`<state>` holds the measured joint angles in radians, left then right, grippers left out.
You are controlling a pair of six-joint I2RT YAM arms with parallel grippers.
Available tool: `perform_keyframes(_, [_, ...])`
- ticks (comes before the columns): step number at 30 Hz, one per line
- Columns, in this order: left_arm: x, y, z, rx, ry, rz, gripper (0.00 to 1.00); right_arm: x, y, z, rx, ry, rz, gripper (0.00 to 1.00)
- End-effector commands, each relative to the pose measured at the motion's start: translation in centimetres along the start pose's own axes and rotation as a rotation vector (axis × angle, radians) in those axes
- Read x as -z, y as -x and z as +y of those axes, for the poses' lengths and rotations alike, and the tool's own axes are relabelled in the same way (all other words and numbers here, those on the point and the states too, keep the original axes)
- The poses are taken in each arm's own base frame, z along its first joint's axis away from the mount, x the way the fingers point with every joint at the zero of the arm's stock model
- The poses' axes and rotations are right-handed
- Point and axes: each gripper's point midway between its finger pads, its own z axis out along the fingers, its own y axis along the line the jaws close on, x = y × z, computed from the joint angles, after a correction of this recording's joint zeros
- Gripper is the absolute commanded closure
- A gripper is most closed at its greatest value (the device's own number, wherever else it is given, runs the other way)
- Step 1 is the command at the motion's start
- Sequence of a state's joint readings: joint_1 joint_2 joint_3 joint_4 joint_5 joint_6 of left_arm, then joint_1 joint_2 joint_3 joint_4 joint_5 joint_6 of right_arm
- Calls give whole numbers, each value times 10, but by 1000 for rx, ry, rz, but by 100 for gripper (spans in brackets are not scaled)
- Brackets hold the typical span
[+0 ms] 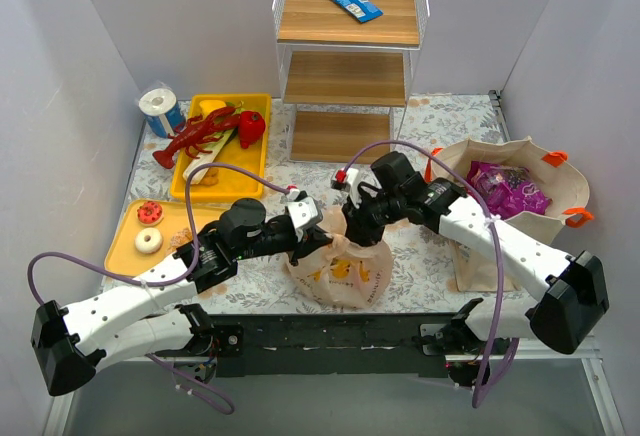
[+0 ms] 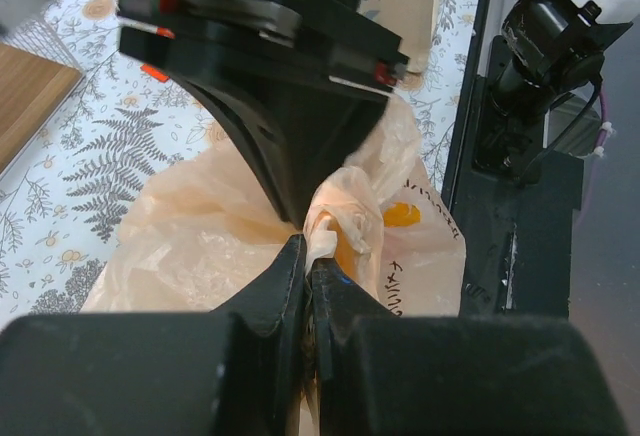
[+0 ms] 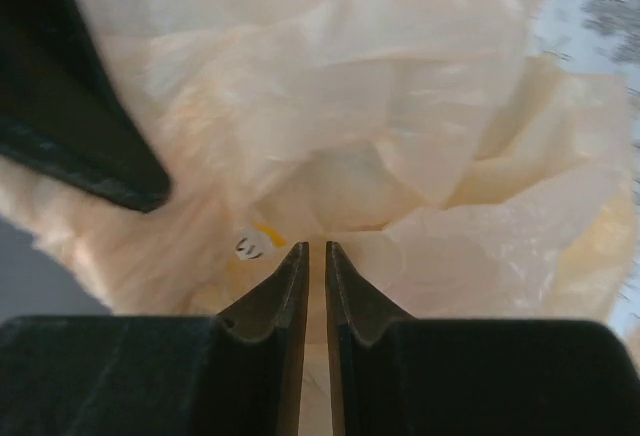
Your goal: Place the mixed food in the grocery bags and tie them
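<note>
Tying the plastic bag (image 1: 340, 274) | bag centre-near on worktop (image 1: 450, 121), tote (image 1: 500, 146) to its right | left claw (image 2: 307, 246) clamped on its twisted handle (image 2: 330, 218) | right claw (image 3: 307, 248) nearly together, pinching bag film | next, likely: cross handles, pull knot snug without tearing thin plastic.

The plastic bag's (image 1: 340, 276) contents, by the tabletop's (image 1: 415, 266) near edge, are hidden behind cloudy film; the left claw (image 1: 320, 241) and right claw (image 1: 352, 234) cover its neck. The right arm hides the tote's (image 1: 565, 186) near-left side.
</note>
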<state>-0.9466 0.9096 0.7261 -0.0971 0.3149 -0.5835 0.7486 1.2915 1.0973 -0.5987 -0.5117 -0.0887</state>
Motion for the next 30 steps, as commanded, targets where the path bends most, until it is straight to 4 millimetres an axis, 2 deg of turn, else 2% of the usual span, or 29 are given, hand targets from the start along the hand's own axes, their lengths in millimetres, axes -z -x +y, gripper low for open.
perform_keyframes(1, [3,5,-3,-25,-7,-25,100,8,14,58,203,287,-115,81])
perform_keyframes(5, [4,6,-2,-30,-2,-33,100,4,1,69,210,373,-136,80])
perform_keyframes(11, [4,7,1,-29,20,-39,100,-1,6,77,207,441,-210,79])
perform_keyframes(12, [4,7,1,-27,22,-42,100,-3,2,76,196,442,-214,79])
perform_keyframes(13, [4,8,1,-26,25,-49,100,-1,11,78,225,442,-258,79])
perform_keyframes(15, [6,11,3,-13,41,-68,100,-2,9,79,211,449,-271,79])
perform_keyframes(18, [5,13,6,52,72,-90,100,3,21,85,205,448,-345,79])
perform_keyframes(19, [4,26,6,66,77,-147,100,2,18,85,200,436,-361,79])
perform_keyframes(20, [3,24,6,115,81,-153,100,4,25,88,223,432,-404,78])
perform_keyframes(22, [1,26,9,158,105,-176,100,5,21,85,202,399,-432,78])
perform_keyframes(25, [2,27,16,211,165,-205,100,11,26,85,216,369,-501,76])
perform_keyframes(26, [2,24,17,224,174,-210,100,9,21,85,212,369,-503,75])
perform_keyframes(30, [3,34,16,289,169,-282,100,10,19,81,210,312,-564,74])
